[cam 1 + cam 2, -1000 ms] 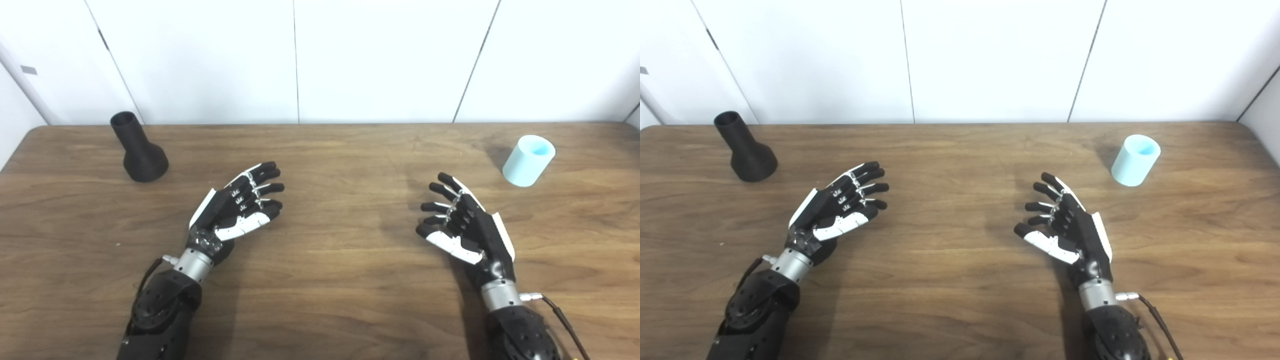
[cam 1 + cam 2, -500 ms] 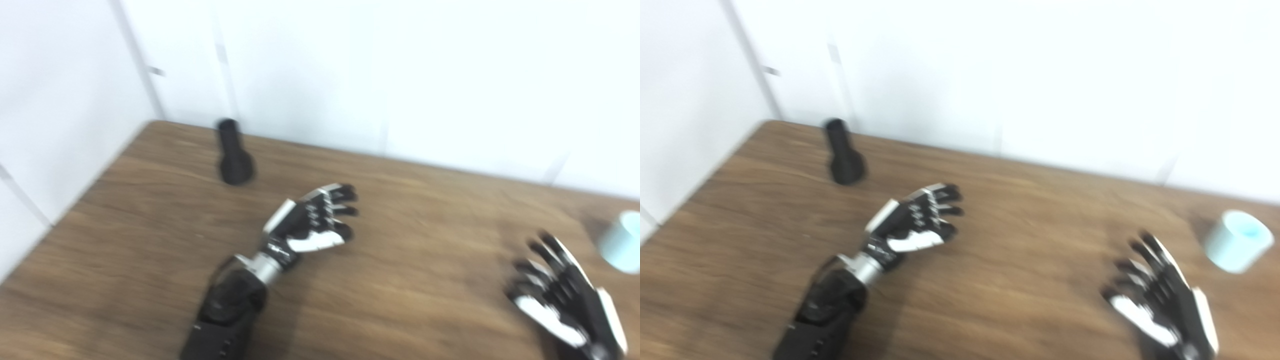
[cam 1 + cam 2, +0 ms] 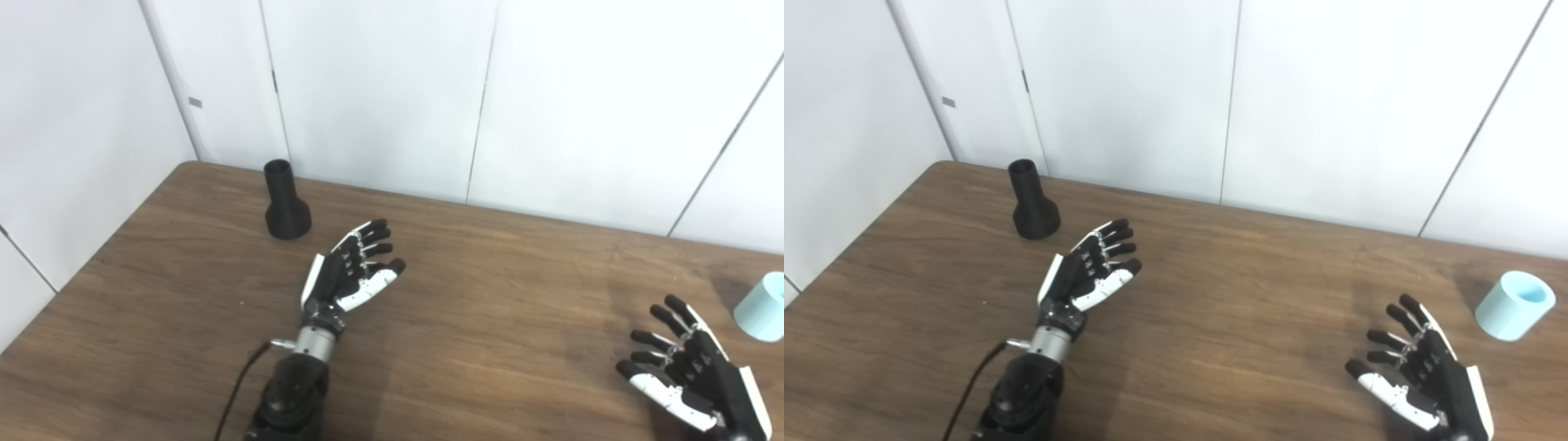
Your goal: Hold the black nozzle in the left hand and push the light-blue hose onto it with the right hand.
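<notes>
— Fingers (image 3: 1111, 236) on the left hand (image 3: 1087, 272) are spread apart with nothing in them, and the right hand (image 3: 1421, 373) is splayed and empty too.

— Where is the black nozzle (image 3: 1032, 201)?

— Upright on its flared base near the far left corner of the table (image 3: 1213, 306), just beyond the left hand and apart from it. The light-blue hose (image 3: 1514, 305) sits well away from the nozzle, by the right edge, past the right hand.

— What might go wrong?

— I'd say the nozzle is tall and narrow at the top, so a sideways brush from the fingers could tip it. The hose piece stands upright on its flat end; a clumsy nudge could tip it over.

— And the count?

— One nozzle, one hose piece, two hands.
</notes>
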{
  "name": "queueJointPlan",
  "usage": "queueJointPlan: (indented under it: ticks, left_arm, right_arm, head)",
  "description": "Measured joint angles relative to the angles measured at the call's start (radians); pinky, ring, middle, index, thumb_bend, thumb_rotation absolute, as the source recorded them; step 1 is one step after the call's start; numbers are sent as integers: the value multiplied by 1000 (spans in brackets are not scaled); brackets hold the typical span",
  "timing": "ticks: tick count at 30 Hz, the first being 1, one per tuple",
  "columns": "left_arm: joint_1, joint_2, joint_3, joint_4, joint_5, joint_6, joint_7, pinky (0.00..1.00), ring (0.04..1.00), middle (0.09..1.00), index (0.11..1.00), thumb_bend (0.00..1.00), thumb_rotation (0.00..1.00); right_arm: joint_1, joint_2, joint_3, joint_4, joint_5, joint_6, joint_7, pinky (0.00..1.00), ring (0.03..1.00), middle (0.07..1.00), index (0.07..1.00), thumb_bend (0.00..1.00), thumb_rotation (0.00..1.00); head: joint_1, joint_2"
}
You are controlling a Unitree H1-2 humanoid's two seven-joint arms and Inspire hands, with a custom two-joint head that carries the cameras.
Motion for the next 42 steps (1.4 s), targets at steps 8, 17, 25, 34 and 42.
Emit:
queueJointPlan:
  ticks: [8,17,25,34,42]
  left_arm:
    - [43,172,82,-29,-1,50,-13,778,803,813,820,784,251]
    - [34,211,203,-41,-24,78,39,732,796,805,792,779,171]
    - [15,243,219,-2,79,78,123,868,892,901,899,794,245]
    - [-41,335,151,68,112,118,54,916,977,995,984,879,241]
    - [-87,331,82,184,130,115,51,965,999,998,992,939,297]
  right_arm:
    - [-10,-1,5,-8,6,2,8,527,692,867,894,498,0]
    - [-20,3,9,-19,-8,23,2,560,685,847,871,522,0]
    - [-19,28,15,-55,-46,77,-22,595,686,842,862,545,0]
    - [-18,28,17,-82,-53,112,-22,572,665,828,865,525,0]
    - [-17,29,21,-82,-45,127,-19,585,667,831,870,497,0]
  head:
    - [12,-12]
    - [17,-26]
    - [15,-38]
    - [11,-44]
    - [6,-49]
